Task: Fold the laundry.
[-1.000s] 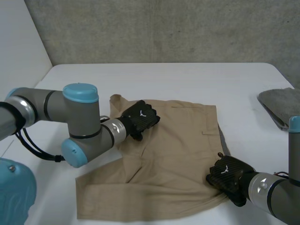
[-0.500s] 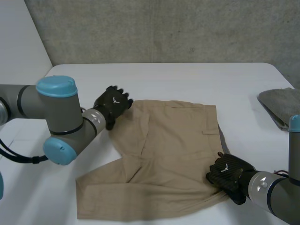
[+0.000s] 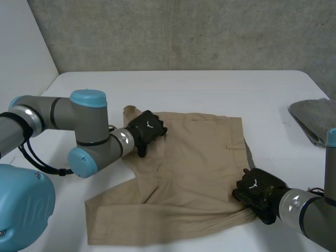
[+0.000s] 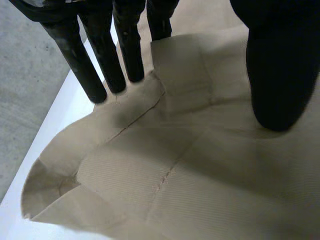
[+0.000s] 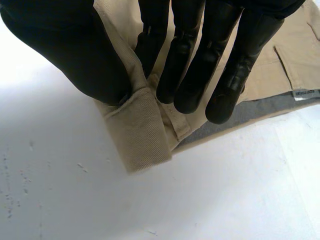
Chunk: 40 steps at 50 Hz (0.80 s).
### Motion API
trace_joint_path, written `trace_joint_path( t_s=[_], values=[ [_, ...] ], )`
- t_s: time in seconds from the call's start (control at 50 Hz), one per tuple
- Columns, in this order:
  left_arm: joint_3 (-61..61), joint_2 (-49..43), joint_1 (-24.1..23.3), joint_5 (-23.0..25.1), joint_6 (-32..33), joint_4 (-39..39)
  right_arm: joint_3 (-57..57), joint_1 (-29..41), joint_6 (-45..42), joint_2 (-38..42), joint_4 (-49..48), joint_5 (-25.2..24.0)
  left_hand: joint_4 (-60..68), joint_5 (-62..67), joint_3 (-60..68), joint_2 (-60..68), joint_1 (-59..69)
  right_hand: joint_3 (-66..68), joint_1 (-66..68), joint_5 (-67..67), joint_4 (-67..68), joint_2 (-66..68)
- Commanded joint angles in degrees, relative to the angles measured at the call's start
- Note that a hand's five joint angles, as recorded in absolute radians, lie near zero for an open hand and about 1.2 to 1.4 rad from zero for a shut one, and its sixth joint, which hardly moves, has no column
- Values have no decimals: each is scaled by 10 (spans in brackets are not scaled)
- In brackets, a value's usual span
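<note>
1 corner of trousers point(image 3: 194, 168) pinched by right hand point(image 3: 257, 189); left hand point(image 3: 146, 129) moving open just over them.

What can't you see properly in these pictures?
- Grey cloth, head view: cut off at the view's right edge, so I can't tell what it is.
- Label on the trousers, right wrist view: too small to read.
- Trouser corner under the right hand, head view: the hand covers it.

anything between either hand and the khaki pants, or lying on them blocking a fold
Nothing visible. The left hand moves over a far corner of the khaki pants, the right hand pinches their near corner; the grey cloth lies apart.
</note>
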Motion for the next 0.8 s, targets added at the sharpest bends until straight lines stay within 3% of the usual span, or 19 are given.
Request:
trace_joint_path(
  t_s=[0.02, 0.22, 0.46, 0.58, 0.8],
  values=[
    [-8, 16, 0, -28, 4, 14, -1, -4, 0, 1, -4, 0, 486, 494, 487, 486, 469, 112, 243, 129, 119, 127],
    [-100, 106, -2, -60, -2, 147, 0, -4, 0, 1, -6, 0, 486, 494, 488, 487, 469, 112, 243, 129, 119, 127],
    [-202, 150, 27, -66, 0, 154, 2, -3, 0, 0, -6, 0, 486, 494, 488, 487, 469, 112, 243, 129, 119, 127],
    [-258, 182, 48, -116, -11, 154, 1, -3, 0, 1, -6, -1, 486, 494, 488, 487, 469, 112, 243, 129, 119, 127],
    [-311, 211, 56, -154, -93, 155, 2, -3, 0, 1, -6, 0, 375, 384, 377, 376, 358, 112, 243, 129, 119, 127]
  ],
)
